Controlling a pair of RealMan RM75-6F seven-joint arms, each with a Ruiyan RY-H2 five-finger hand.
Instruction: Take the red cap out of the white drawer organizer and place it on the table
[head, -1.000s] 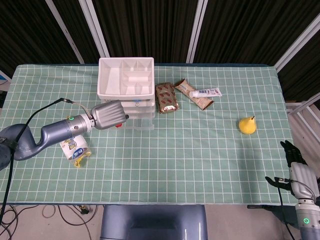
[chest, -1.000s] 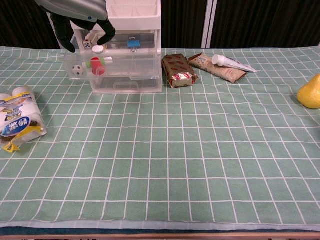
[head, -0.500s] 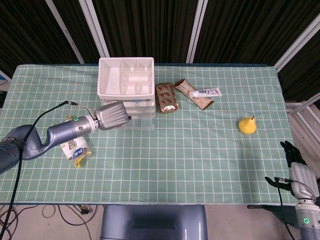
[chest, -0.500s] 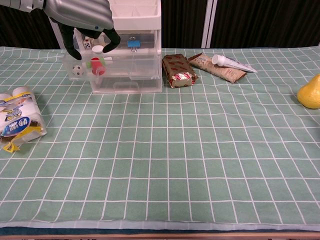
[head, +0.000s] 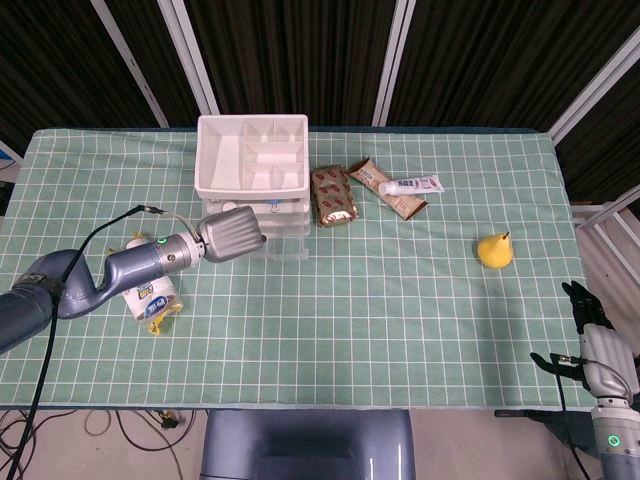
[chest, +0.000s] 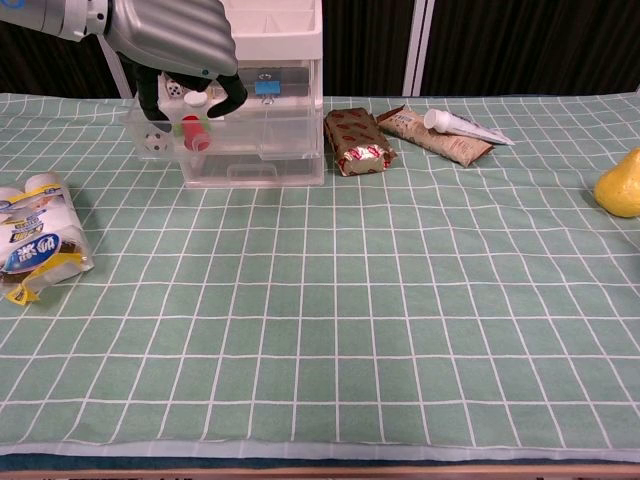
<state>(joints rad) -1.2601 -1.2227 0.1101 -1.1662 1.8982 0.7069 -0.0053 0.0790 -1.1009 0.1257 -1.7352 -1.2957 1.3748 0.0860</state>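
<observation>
The white drawer organizer (head: 251, 168) (chest: 268, 60) stands at the back left of the table, its middle clear drawer (chest: 250, 135) pulled out. In that drawer the red cap (chest: 196, 132) stands under a white piece. My left hand (head: 235, 235) (chest: 176, 38) hovers just above the drawer front, its dark fingers (chest: 232, 98) hanging down on either side of the cap and holding nothing. In the head view the hand hides the cap. My right hand (head: 590, 318) hangs beyond the table's front right corner, fingers straight, nothing in it.
A small ball (chest: 152, 141) and a die (chest: 173, 90) share the drawers. A tissue pack (chest: 35, 243) lies at the left. Two snack packs (chest: 355, 140) (chest: 436, 136), a white tube (chest: 463, 125) and a yellow pear (chest: 622, 184) lie to the right.
My left hand has shifted right and come down closer over the open drawer, its fingers now straddling the red cap. The right hand has not moved.
</observation>
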